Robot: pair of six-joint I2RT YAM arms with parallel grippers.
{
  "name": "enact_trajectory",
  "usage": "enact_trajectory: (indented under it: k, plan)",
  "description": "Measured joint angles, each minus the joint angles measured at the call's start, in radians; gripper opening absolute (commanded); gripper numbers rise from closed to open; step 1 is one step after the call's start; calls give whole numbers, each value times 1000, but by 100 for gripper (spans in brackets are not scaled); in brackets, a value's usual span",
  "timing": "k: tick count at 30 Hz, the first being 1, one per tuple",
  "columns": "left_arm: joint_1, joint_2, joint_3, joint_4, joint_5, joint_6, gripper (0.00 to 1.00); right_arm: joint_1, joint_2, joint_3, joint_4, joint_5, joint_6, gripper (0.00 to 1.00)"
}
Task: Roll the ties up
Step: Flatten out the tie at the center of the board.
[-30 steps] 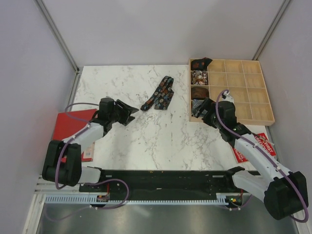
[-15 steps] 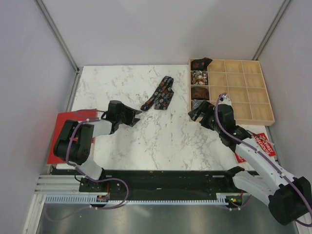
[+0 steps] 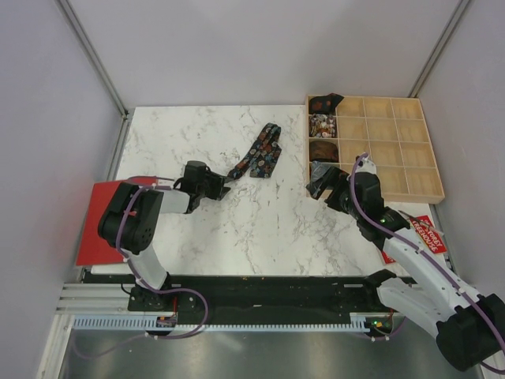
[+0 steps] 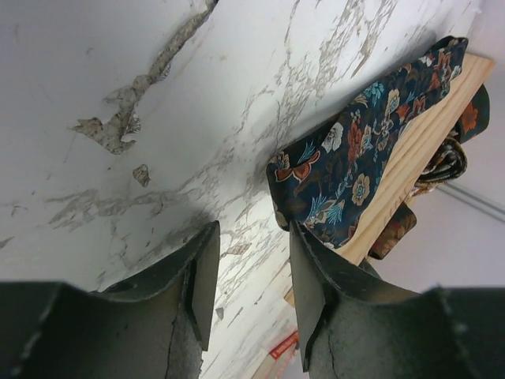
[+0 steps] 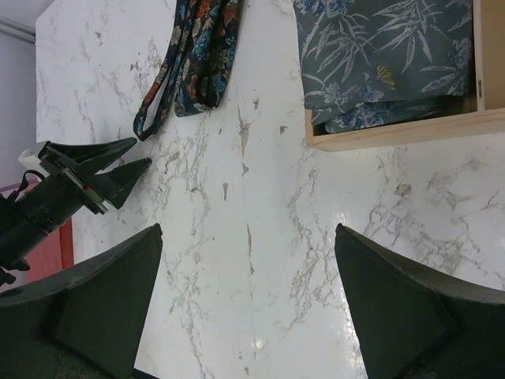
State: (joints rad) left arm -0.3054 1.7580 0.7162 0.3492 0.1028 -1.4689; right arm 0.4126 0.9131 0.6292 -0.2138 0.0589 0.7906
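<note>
A black tie [image 3: 259, 151] with red, blue and orange floral print lies folded on the marble table, left of the wooden tray. It also shows in the left wrist view [image 4: 355, 158] and in the right wrist view [image 5: 197, 55]. My left gripper [image 3: 223, 186] is low over the table just short of the tie's near end. Its jaws [image 4: 252, 237] are open by a modest gap and empty. My right gripper [image 3: 322, 183] hangs by the tray's near left corner. It is wide open and empty [image 5: 248, 230].
A wooden compartment tray [image 3: 394, 150] stands at the back right, with rolled ties in its left column [image 3: 321, 124]. The nearest is blue-grey with a leaf print [image 5: 379, 55]. A red booklet [image 3: 99, 213] lies at the left edge and a red packet [image 3: 418, 237] at the right.
My left gripper has slid right along the table toward the tie's near end, its arm folding lower. My right gripper has barely moved, still by the tray.
</note>
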Motion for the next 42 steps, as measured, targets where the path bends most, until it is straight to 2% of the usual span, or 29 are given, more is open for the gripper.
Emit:
enact_trajectory:
  k: [4, 6, 13, 17, 24, 42]
  plan:
    - [-18, -30, -9, -4, -57, 1, 67, 0, -3, -2, -9, 2, -10, 98]
    - [-25, -39, -8, 0, -74, 2, 68, 0, -2, -2, -13, 2, -15, 98]
    - [-26, 8, 39, 8, -75, 2, 68, 1, -13, -2, -64, 8, -36, 98]
    - [-26, 31, 54, 26, -71, 2, 68, 1, -90, -16, -105, 17, -35, 98]
    - [-26, 35, 57, 27, -75, 2, 62, 1, -170, -68, -143, 28, -35, 98]
    - [-26, 74, 90, 23, -74, 1, 54, 1, -164, -81, -161, 24, -27, 98]
